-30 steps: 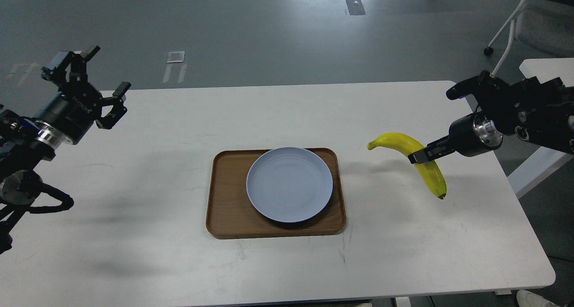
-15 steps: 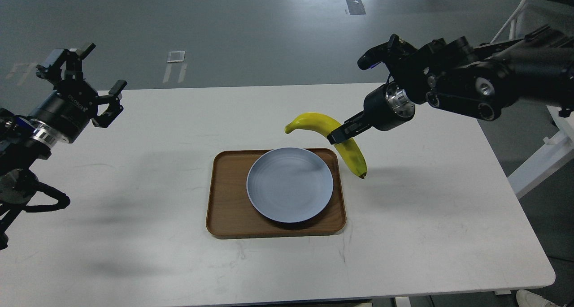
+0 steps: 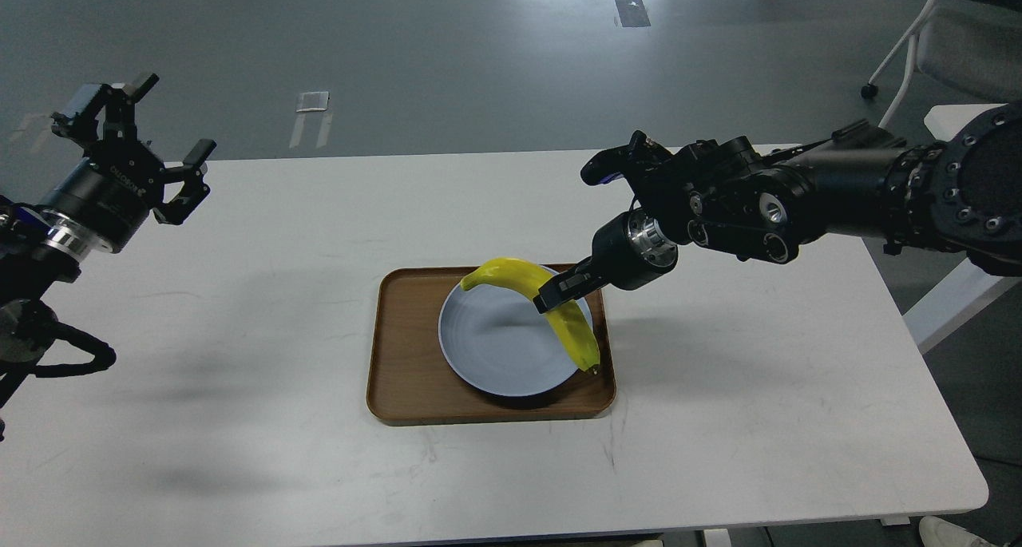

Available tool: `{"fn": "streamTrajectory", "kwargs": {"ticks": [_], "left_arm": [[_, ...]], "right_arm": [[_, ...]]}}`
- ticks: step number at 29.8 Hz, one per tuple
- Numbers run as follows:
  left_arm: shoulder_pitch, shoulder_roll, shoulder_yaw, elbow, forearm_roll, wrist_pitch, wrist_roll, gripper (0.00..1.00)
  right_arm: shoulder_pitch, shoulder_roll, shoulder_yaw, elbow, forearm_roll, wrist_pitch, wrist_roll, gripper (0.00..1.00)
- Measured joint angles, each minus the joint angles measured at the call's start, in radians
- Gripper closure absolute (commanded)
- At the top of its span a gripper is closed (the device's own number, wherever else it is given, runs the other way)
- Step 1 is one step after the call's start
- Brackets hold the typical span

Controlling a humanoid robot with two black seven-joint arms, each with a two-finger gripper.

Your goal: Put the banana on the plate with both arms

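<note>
The yellow banana (image 3: pixel 527 285) hangs over the right half of the pale blue-grey plate (image 3: pixel 495 347), its dark tip down near the plate's right rim. My right gripper (image 3: pixel 552 295) is shut on the banana's middle, reaching in from the right. Whether the banana touches the plate I cannot tell. The plate sits on a brown wooden tray (image 3: pixel 403 355) at the table's centre. My left gripper (image 3: pixel 164 144) is open and empty, raised above the table's far left edge, well away from the plate.
The white table (image 3: pixel 758 419) spreads around the tray. A white chair (image 3: pixel 950 44) stands on the grey floor at the back right. A second white table edge (image 3: pixel 950 120) shows at the right.
My right arm has carried the banana leftward, from right of the tray to over the plate. My left gripper has drifted slightly left and up.
</note>
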Motion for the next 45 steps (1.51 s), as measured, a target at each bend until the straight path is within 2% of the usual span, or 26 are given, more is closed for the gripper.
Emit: {"fn": "streamTrajectory", "kwargs": {"ticks": [7, 16, 18, 22, 26, 28, 30, 31, 35, 41, 45], "left_arm": [[0.0, -0.001, -0.002, 0.0, 0.0, 0.0, 0.0, 0.02], [0.0, 0.001, -0.002, 0.0, -0.001, 0.0, 0.0, 0.02], [0.0, 0.001, -0.002, 0.0, -0.001, 0.0, 0.0, 0.02], [0.0, 0.001, -0.002, 0.0, -0.001, 0.0, 0.0, 0.02], [0.0, 0.001, -0.002, 0.0, -0.001, 0.0, 0.0, 0.02], [0.0, 0.001, -0.002, 0.0, -0.001, 0.0, 0.0, 0.02], [0.0, 0.001, -0.002, 0.0, -0.001, 0.0, 0.0, 0.02], [0.0, 0.001, -0.002, 0.0, -0.001, 0.0, 0.0, 0.02], [0.0, 0.001, -0.002, 0.0, -0.001, 0.0, 0.0, 0.02], [0.001, 0.001, -0.002, 0.0, -0.001, 0.0, 0.0, 0.02], [0.005, 0.002, -0.002, 0.0, -0.001, 0.0, 0.0, 0.02]], "right_arm": [[-0.02, 0.056, 0.0, -0.048, 0.04, -0.001, 0.0, 0.84], [-0.056, 0.062, -0.003, -0.099, 0.042, 0.005, 0.0, 0.82], [-0.063, 0.062, -0.003, -0.105, 0.042, 0.005, 0.0, 0.77], [-0.075, 0.062, -0.003, -0.116, 0.042, 0.004, 0.0, 0.57], [-0.087, 0.062, -0.003, -0.132, 0.042, 0.003, 0.0, 0.52], [-0.089, 0.062, -0.003, -0.134, 0.042, 0.003, 0.0, 0.45], [-0.089, 0.062, -0.002, -0.135, 0.042, 0.003, 0.0, 0.25], [-0.089, 0.062, -0.001, -0.136, 0.043, 0.003, 0.0, 0.25], [-0.089, 0.062, 0.001, -0.141, 0.067, 0.0, 0.0, 0.04], [-0.078, 0.015, 0.045, -0.141, 0.135, -0.004, 0.0, 0.04], [-0.104, -0.141, 0.203, -0.124, 0.18, -0.009, 0.0, 0.04]]}}
